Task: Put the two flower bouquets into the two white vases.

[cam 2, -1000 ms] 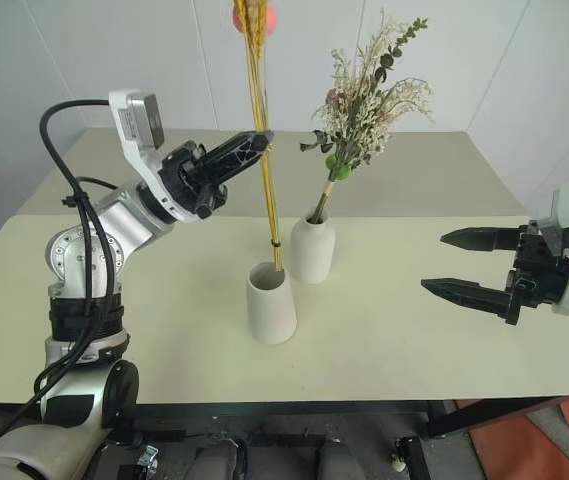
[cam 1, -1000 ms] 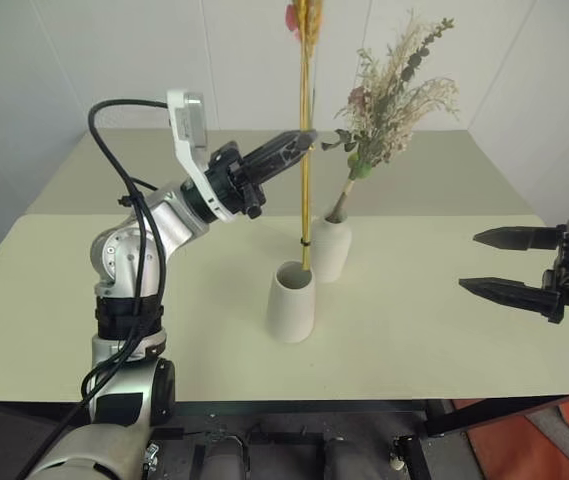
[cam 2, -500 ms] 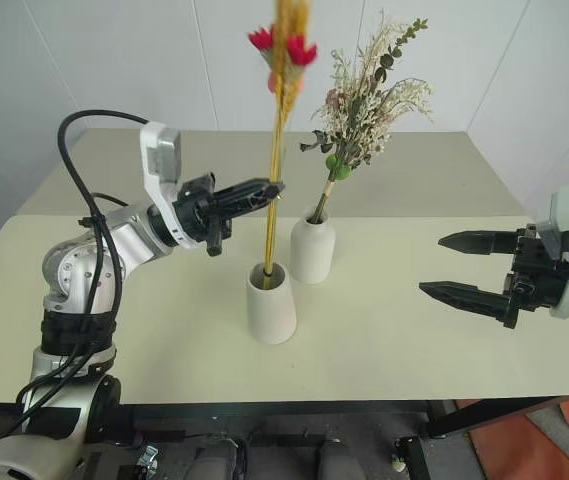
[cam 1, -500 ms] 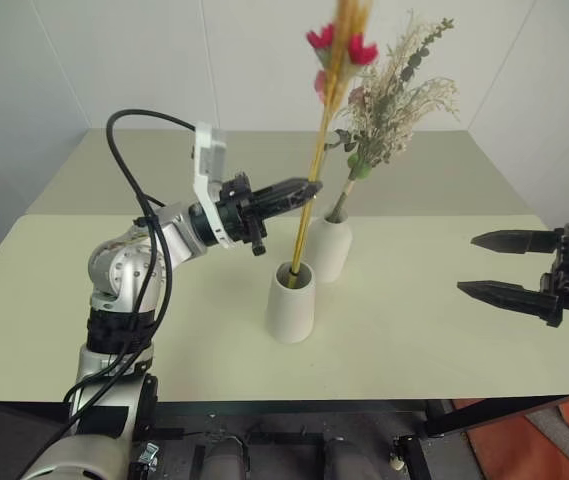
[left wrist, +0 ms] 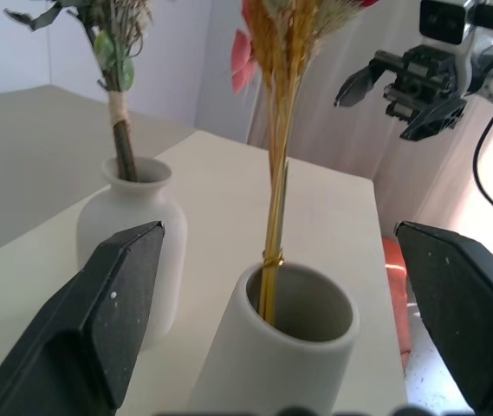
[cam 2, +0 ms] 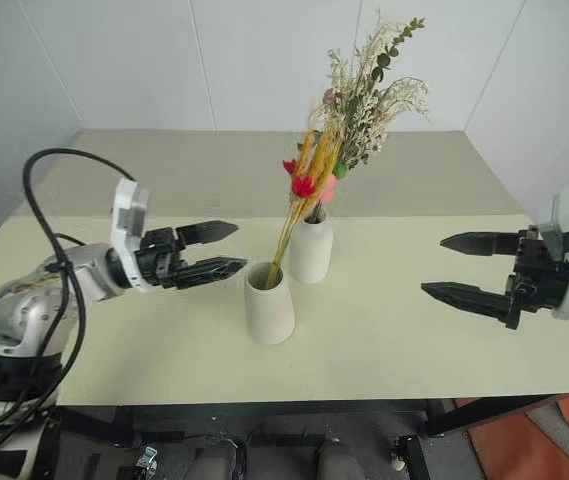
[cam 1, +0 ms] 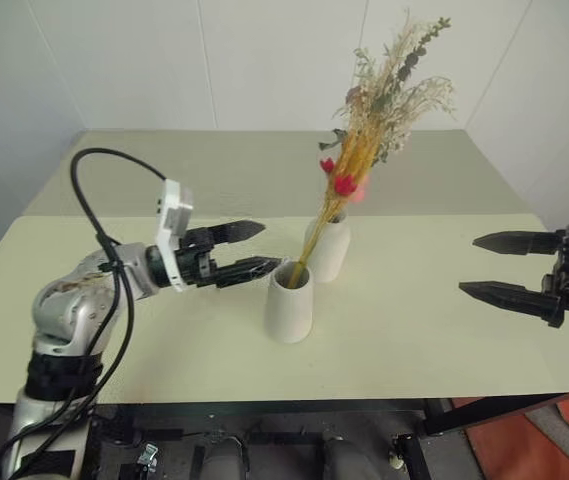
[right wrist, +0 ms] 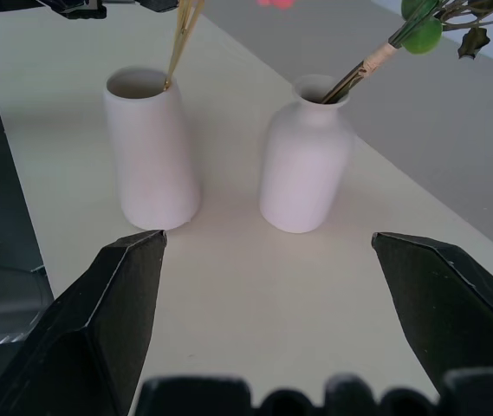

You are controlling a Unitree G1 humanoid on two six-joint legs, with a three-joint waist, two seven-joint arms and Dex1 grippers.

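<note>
My slim yellow-stemmed, red-flowered bundle (cam 1: 326, 212) leans in the matte white tapered cup vase (cam 1: 290, 301). My left claw (cam 1: 260, 248) and right claw (cam 1: 485, 265) gape empty

A second ago the left pincer (cam 1: 254, 248) was raised and clamped on the yellow stems (cam 1: 316, 232), holding them upright with their lower end over the cup vase (cam 1: 290, 300). Now the stems stand free in that vase, dropped to its bottom, leaning away from the pincer toward the bushy bunch (cam 1: 389, 90). The pincer has let go, its fingers spread wide, and has sunk and drawn back, pointing level at the vase's rim, just beside it.
</note>
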